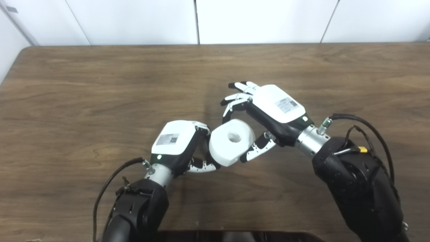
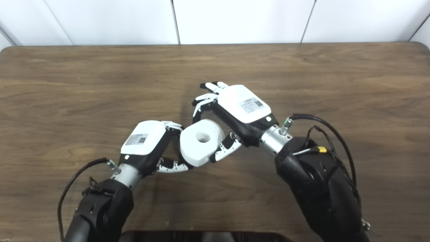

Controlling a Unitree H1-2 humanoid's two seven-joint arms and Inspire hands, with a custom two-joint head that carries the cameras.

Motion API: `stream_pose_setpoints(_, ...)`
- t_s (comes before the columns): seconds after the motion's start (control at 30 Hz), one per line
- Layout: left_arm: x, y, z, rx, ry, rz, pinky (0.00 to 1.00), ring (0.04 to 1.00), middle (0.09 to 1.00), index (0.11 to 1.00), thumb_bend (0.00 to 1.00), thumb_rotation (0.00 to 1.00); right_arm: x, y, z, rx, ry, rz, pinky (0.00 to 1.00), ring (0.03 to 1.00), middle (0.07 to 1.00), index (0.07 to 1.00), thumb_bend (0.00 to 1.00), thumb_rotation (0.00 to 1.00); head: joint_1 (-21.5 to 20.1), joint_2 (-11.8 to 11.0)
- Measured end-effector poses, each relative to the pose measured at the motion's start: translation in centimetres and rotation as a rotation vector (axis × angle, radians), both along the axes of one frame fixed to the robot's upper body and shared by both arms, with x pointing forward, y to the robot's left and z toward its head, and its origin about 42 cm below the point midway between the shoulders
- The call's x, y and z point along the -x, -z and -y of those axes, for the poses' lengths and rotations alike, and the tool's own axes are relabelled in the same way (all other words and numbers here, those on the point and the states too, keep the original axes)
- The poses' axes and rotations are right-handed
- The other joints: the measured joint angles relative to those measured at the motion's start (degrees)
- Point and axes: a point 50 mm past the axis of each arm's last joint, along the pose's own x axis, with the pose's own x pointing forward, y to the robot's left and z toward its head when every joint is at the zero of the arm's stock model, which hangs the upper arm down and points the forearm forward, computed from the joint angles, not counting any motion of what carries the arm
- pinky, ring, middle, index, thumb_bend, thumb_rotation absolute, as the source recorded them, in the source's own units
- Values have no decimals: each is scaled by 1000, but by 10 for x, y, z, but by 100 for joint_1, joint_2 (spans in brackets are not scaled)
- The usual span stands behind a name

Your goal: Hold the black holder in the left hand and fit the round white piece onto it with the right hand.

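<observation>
The round white piece (image 1: 231, 143), a thick disc with a centre hole, hangs above the table between my two hands. My right hand (image 1: 273, 107) is shut on it, with fingers over its top edge and the thumb against its lower right side. My left hand (image 1: 174, 141) is curled tight against the piece's left side, its thumb reaching under it. Of the black holder I see only a dark sliver (image 1: 204, 134) between the left hand and the white piece. The rest is hidden, so how the piece sits on it cannot be told.
The brown wooden table (image 1: 100, 84) stretches around both hands, with a white wall along its far edge. Cables loop off both forearms, the right one (image 1: 369, 127) standing out to the right. A dark edge (image 1: 235, 235) lies at the bottom of the picture.
</observation>
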Motion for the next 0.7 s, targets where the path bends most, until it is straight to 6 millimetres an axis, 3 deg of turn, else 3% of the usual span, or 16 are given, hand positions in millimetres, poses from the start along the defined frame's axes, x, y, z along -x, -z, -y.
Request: stream_pose_setpoints(0.7, 0, 0, 0, -1, 1, 1, 773, 833, 770, 487, 519, 50, -2, -2, 0, 44, 12, -14, 993, 966, 815, 491, 524, 158, -53, 9)
